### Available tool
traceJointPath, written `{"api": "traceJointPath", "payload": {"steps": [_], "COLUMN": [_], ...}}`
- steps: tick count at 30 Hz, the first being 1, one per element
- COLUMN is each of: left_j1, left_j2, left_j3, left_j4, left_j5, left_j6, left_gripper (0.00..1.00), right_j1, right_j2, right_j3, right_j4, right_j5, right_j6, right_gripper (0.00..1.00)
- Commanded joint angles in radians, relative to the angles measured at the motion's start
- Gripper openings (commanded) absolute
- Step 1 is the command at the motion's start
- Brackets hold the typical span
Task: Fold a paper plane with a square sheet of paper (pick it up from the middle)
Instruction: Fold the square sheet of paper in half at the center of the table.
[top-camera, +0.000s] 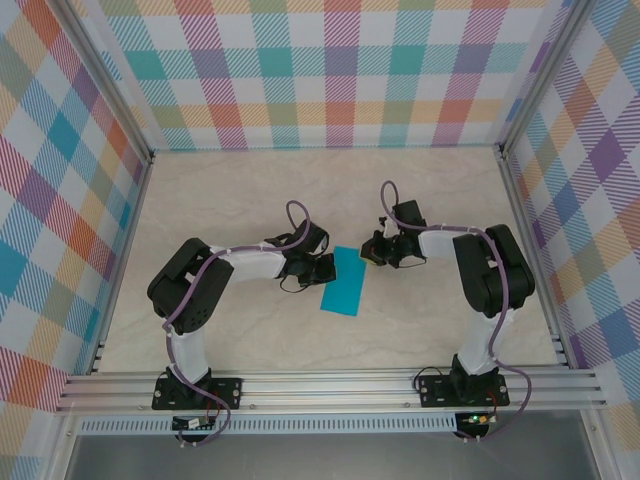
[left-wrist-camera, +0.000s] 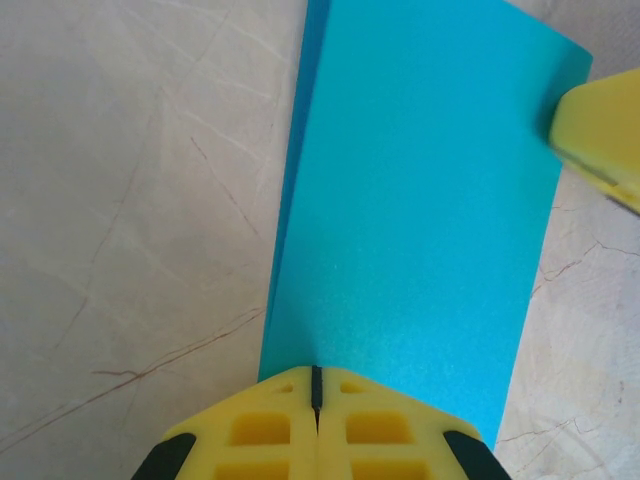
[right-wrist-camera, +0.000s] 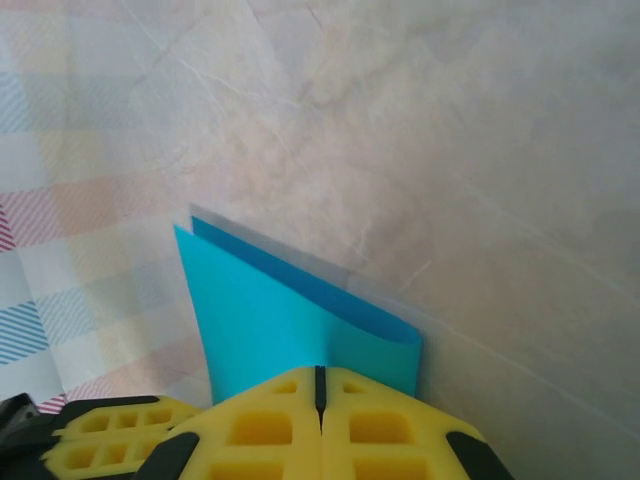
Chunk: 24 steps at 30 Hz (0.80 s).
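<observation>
On the table (top-camera: 230, 200), the square sheet of paper (top-camera: 343, 282) runs near-to-far.

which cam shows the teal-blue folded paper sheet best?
Left wrist: the teal-blue folded paper sheet lies large and sharp, a lower layer peeking out along its left edge. Top external shows the sheet small, flat on the beige marbled table. Right wrist catches one end, two layers visible.

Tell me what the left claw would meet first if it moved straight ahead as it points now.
The folded paper: the shut left claw is at its near edge, and the paper stretches along the claw's line. The right claw sits to the right of that line, though depth is unclear.
</observation>
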Motion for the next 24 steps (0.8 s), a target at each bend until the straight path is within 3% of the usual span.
{"api": "traceJointPath", "payload": {"steps": [1,7,17,24], "left_j1": [-0.008,-0.008,-0.008,-0.008], "left_j2": [0.007,0.006,0.006,-0.003], "left_j3": [-0.024,-0.02,-0.02,-0.026], "left_j4": [-0.136,-0.136,-0.136,-0.139], "left_j5": [-0.056,-0.055,-0.057,-0.062], "left_j6": [0.02,0.019,0.019,0.018], "left_gripper": [0.0,0.0,0.0,0.0], "right_j1": [-0.02,-0.026,-0.026,-0.027], "right_j2": [-0.019,0.049,0.071,0.019], "right_j3": [0.053,0.056,0.076,0.103], "right_j4": [-0.025,0.001,-0.081,-0.065], "right_j5": [-0.033,-0.056,0.031,-0.045], "right_j6": [-0.024,-0.015,-0.036,-0.026], "right_gripper": [0.0,0.0,0.0,0.0]}}
